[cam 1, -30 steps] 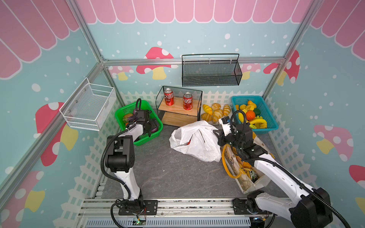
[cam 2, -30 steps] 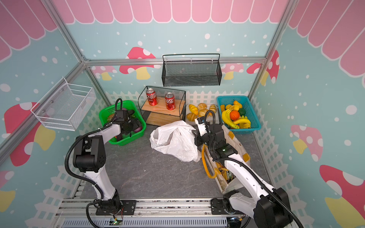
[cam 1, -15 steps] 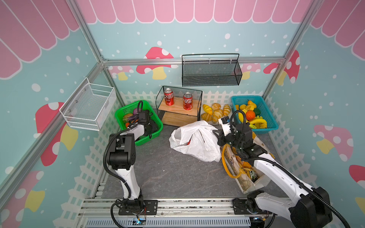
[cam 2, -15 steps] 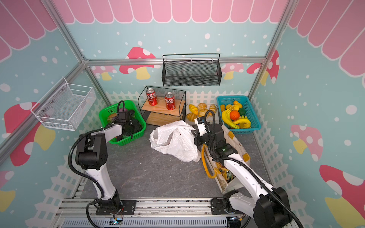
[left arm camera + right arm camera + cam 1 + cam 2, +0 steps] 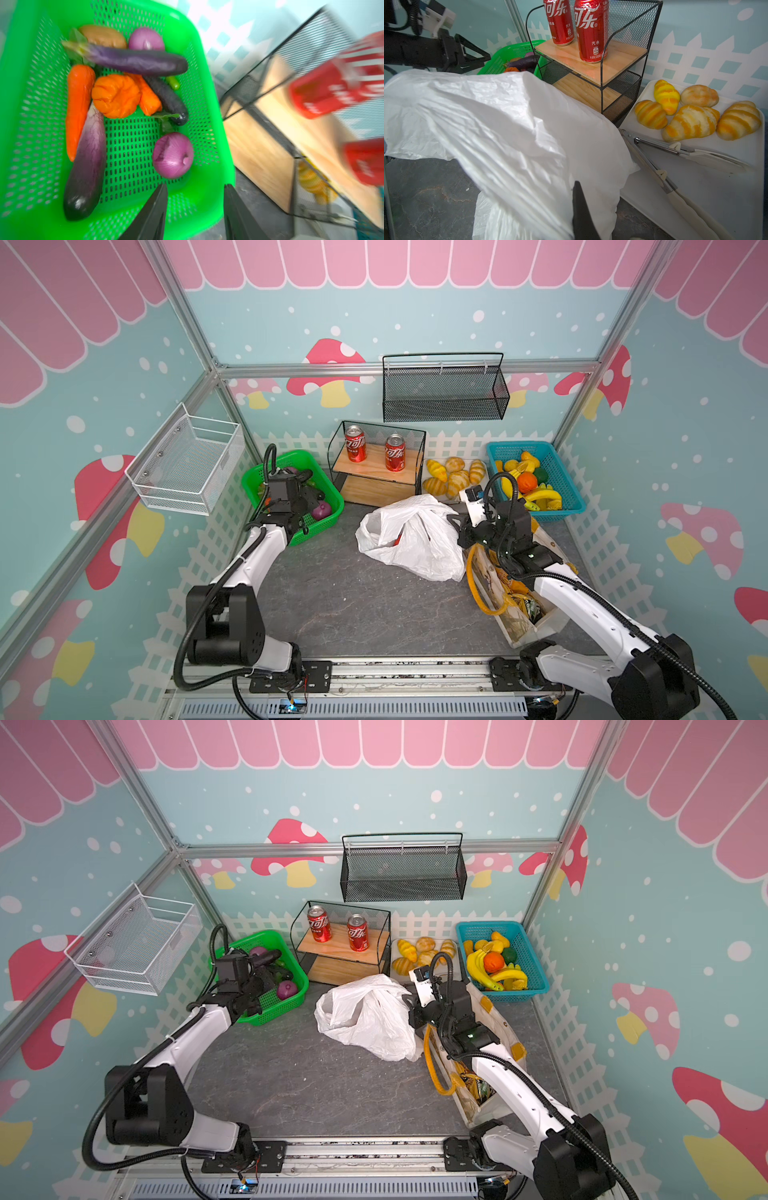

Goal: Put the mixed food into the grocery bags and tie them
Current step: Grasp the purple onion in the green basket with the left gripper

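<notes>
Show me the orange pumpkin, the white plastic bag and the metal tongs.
orange pumpkin [image 5: 115, 95], left wrist view, middle of its ribbed body.
white plastic bag [image 5: 428, 551], in a top view, its crinkled side.
metal tongs [image 5: 654, 144], right wrist view, its upper arm.

Stereo overhead, close wrists, seemingly sharing cans [image 5: 320, 91]
</notes>
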Controlling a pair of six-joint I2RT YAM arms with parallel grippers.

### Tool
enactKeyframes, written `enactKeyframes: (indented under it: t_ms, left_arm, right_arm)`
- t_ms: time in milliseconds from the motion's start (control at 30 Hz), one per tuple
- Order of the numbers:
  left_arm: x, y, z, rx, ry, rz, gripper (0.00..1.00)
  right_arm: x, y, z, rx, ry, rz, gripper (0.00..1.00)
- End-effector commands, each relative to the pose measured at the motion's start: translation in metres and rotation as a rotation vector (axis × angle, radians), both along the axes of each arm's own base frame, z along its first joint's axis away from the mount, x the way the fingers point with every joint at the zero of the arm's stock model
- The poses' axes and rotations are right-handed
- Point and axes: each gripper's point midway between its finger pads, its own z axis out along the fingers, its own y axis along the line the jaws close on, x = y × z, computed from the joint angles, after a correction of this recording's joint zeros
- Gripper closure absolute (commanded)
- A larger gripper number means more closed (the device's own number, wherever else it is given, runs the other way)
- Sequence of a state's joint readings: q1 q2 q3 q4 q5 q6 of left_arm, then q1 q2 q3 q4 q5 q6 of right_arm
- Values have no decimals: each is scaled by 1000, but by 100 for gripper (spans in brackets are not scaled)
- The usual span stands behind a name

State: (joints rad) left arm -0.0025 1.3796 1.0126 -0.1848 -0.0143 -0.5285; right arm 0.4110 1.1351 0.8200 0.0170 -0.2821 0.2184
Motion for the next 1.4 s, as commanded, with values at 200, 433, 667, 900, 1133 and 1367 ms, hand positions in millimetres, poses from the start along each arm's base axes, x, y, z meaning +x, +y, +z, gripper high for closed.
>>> enactKeyframes:
  t_ms: [200,433,667,900,1133,1367]
  left_arm:
    - [-4,6,-15,93,74,17,27]
    - [54,-1,-62,123,249,-73,7]
    - [66,0,-118,135,401,-126,3]
    - [73,-2,-157,92,474,-148,10]
    - [85,-1,-168,31,493,-153,29]
    - [80,2,-153,36,465,-130,51]
  right_arm:
    - [2,3,-3,20,10,17,100]
    - [-3,-1,5,21,-14,5,100]
    - [-2,-3,1,11,-14,-2,100]
    - [0,2,-4,15,3,15,100]
    - [-1,-2,-6,5,1,-1,100]
    - [0,-2,-8,1,1,-3,100]
